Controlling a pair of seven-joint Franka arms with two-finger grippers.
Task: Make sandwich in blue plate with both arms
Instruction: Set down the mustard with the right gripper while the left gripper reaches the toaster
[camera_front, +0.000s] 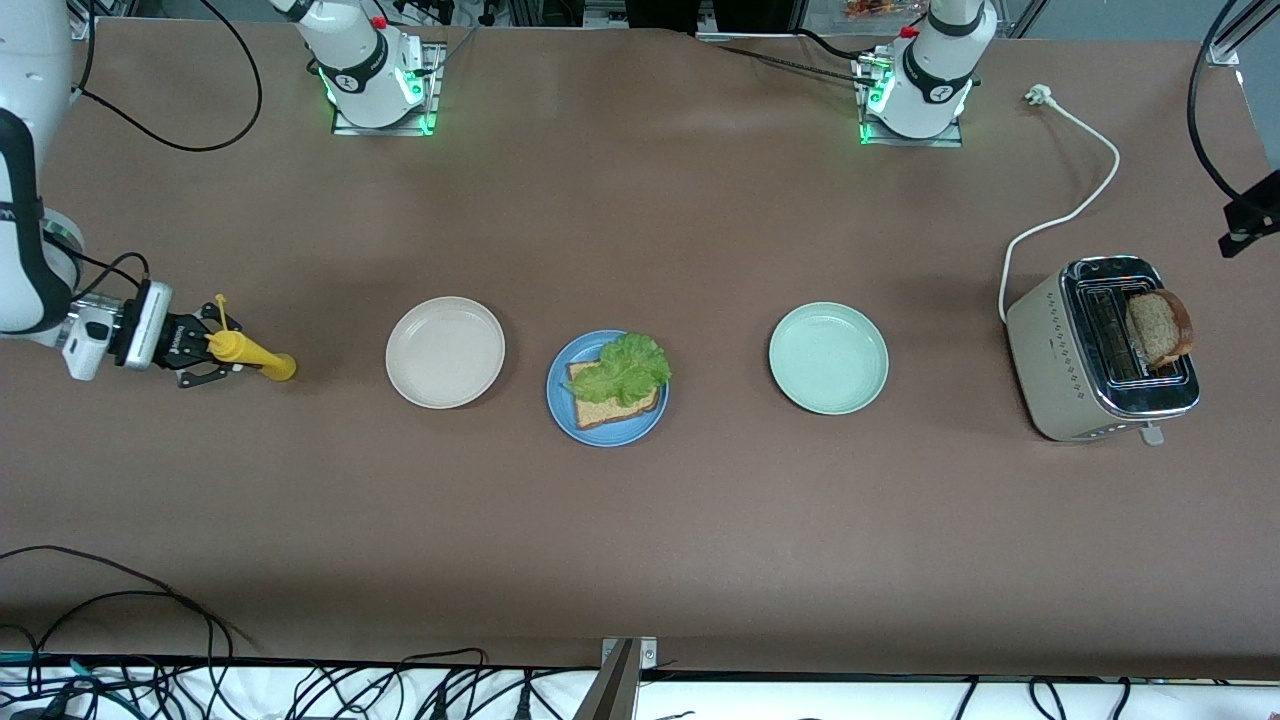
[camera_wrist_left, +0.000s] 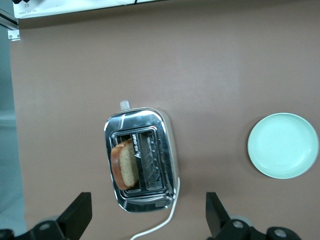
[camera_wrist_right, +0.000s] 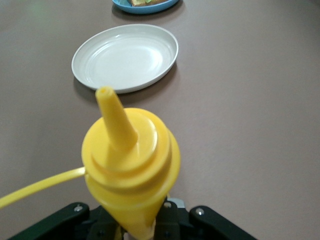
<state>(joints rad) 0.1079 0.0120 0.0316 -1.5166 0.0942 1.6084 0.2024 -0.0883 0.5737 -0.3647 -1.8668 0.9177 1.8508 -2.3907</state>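
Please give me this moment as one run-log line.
right end effector: shut on yellow squeeze bottle | left end effector: open above toaster | blue plate: bread, lettuce

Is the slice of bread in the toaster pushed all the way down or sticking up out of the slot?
Sticking up. The bread slice rises above the toaster top, leaning in one slot; the other slot is empty.

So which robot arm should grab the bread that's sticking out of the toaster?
Probably the left arm. Its open left gripper hangs right above the toaster, where the bread slice pokes out of a slot. The right gripper is busy at its own end of the table, shut on a yellow squeeze bottle.
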